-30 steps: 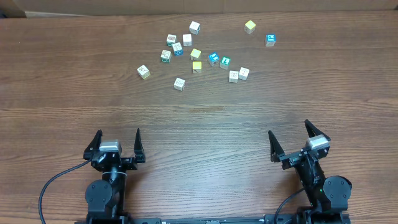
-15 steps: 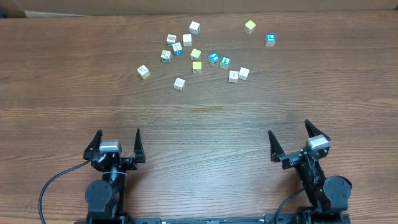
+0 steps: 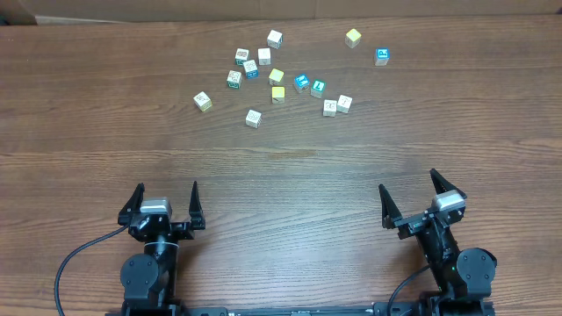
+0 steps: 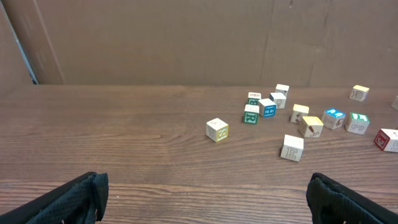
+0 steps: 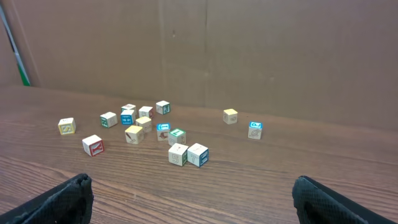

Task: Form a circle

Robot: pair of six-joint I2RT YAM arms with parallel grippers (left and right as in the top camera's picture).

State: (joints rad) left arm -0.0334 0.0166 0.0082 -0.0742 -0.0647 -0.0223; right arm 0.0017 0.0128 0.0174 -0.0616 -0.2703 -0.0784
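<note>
The left hand, fingers spread wide and empty, sits over the brown wooden desk, well down-left of a plain yellow cube. The clump of small pale printed cubes lies just up-left of that yellow cube, loosely bunched. The right hand, equally spread and empty, sits well down-right of it.

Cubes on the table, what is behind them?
A plain brown cardboard wall stands behind the cubes. Whatever is beyond that wall is covered, so it cannot be seen.
</note>
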